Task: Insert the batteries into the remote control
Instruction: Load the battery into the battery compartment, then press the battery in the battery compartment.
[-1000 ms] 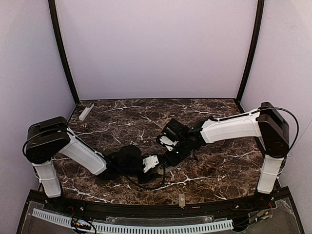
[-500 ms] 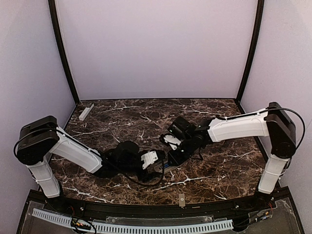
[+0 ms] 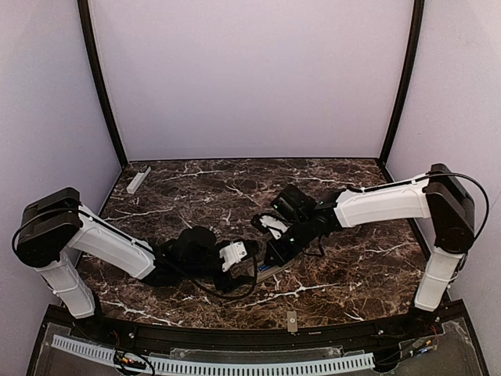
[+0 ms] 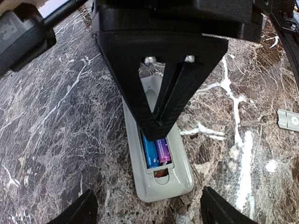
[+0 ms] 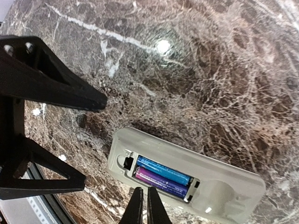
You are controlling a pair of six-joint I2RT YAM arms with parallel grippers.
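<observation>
Dark marble counter [image 3: 352, 266]: the left tool [image 4: 149, 210] has just spread wide at the end of the face-down white oblong plastic remote control [image 4: 161, 186] near the middle. Slim blue and purple cylindrical batteries [image 5: 163, 177] fill its open bay beneath the right tool [image 5: 142, 205], newly pinched together; loading looks nearly done.

A dark brown marble surface [image 3: 360, 274] with white veins forms the base of a small booth. A plain pale lilac back wall [image 3: 250, 78] rises at 12 o'clock, with a matching left wall [image 3: 39, 117] at 9 o'clock and right wall [image 3: 462, 94] at 3 o'clock. A slim black left post [image 3: 100, 78] stands at 11 o'clock and a right post [image 3: 401, 78] at 1 o'clock, both leaning outward toward the top. At 6 o'clock a black rim [image 3: 196, 338] edges the surface, with a white slotted strip [image 3: 235, 366] just below it. The light is soft and even, and a bright spot [image 5: 163, 45] glints on the polished stone
</observation>
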